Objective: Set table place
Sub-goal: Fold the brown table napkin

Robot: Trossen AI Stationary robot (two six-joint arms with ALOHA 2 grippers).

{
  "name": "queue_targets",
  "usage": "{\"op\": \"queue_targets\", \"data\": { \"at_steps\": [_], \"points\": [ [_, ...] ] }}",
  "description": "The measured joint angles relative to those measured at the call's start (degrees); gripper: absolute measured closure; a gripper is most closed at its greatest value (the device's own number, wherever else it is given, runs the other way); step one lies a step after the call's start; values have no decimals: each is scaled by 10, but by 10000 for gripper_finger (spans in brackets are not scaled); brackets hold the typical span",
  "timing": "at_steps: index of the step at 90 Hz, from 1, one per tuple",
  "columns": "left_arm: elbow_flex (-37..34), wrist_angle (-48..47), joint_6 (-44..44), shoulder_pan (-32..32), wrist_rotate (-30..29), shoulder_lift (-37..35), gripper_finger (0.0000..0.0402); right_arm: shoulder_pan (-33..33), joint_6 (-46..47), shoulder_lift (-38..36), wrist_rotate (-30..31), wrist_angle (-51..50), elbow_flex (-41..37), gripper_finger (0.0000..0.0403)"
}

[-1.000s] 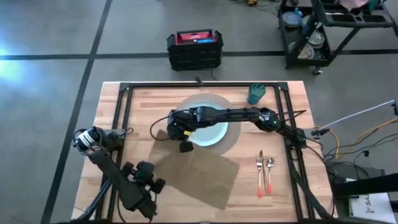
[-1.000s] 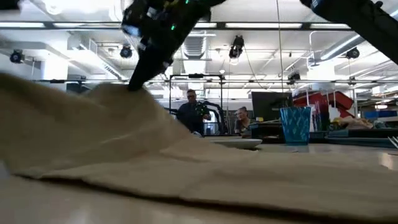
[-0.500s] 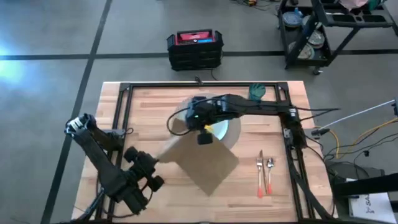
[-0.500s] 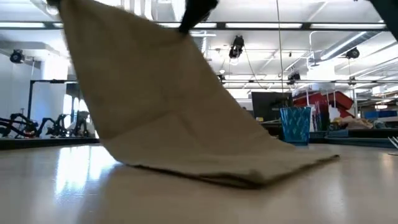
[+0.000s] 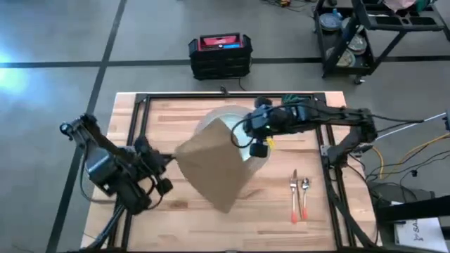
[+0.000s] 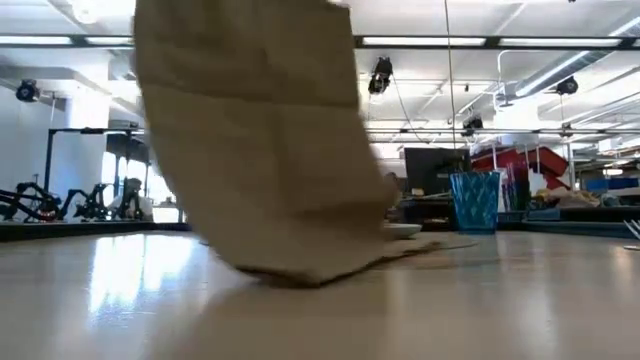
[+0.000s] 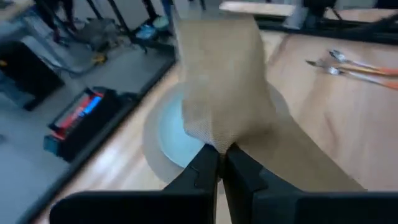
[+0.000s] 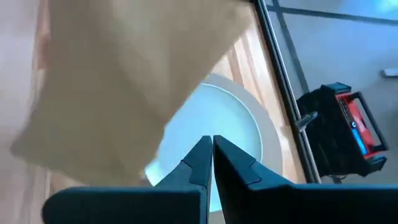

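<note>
Brown creased cloth napkin [image 5: 214, 165] pinched between left fingers [image 7: 205, 163]; right fingers [image 8: 202, 155] closed, empty.

The raised napkin [image 5: 214, 165] covers most of the plate [image 5: 247, 151] and mat [image 5: 261, 163] from above. Low view cuts off its top edge, and whatever's gripping it.

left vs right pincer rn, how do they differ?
Left pincer is shut on the napkin, pinching cloth at its left corner; right pincer is shut with bare tips, no cloth visible between them. The left pincer sits off to the side of the plate; the right pincer hovers over it. Shared: both have their fingers closed and are close to the partly lifted napkin.
</note>
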Motion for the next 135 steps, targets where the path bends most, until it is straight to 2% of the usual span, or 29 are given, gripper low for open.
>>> {"op": "queue_targets", "data": {
  "at_steps": [9, 17, 37, 49, 56, 70, 89, 99, 111, 124, 135],
  "points": [
    [0, 17, 58, 31, 2, -8, 401, 1, 8, -19, 7, 63, -68, 403],
    [0, 44, 115, 59, 27, -10, 401, 3, 13, -33, 18, 127, -123, 403],
    [-2, 121, 209, 94, 126, 4, 401, 44, 59, -77, 27, 268, -270, 403],
    [-21, 203, 247, 92, 203, 31, 401, 66, 95, -101, 81, 302, -356, 403],
    [-45, 266, 250, 87, 253, 53, 401, 70, 127, -119, 102, 305, -395, 403],
    [-99, 381, 214, 57, 329, 116, 401, 94, 173, -154, 93, 357, -479, 403],
    [-141, 479, 94, 8, 348, 211, 401, 147, 179, -162, -3, 628, -620, 397],
    [-148, 539, 66, -5, 370, 255, 401, 161, 177, -134, -29, 719, -659, 368],
    [-164, 627, 51, -15, 417, 302, 401, 164, 188, -55, -44, 766, -662, 303],
    [-170, 655, 23, -24, 438, 337, 401, 164, 162, 44, -63, 797, -611, 225],
    [-170, 651, 7, -29, 441, 350, 401, 159, 115, 111, -72, 796, -547, 184]
  ]
}}
